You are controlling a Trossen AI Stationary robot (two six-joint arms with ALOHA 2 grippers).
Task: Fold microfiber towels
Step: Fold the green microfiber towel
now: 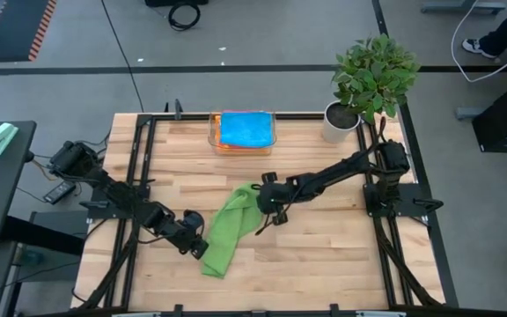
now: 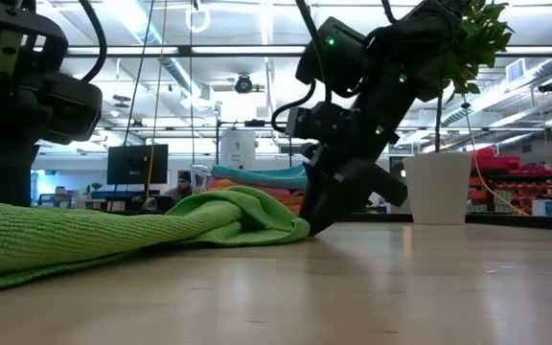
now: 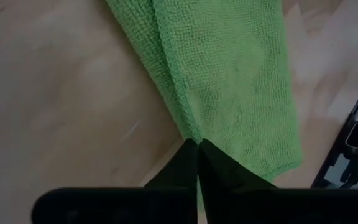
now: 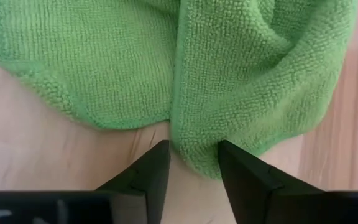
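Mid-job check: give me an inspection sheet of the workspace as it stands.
Surface: wooden table, bare around the work.
Job's things: green towel bunched mid-table; blue towel tops a stack in the clear tray.
Clutter: potted plant at the far right corner.
Grippers: left gripper shut on the green towel's near end; right gripper open at its far end.
Cables: cables on the floor.
Surroundings: a person's shoe beyond the table.

Green towel crumpled mid-table; blue towel stacked behind

Towel mid-table between grippers; tray behind it; plant pot right of tray.
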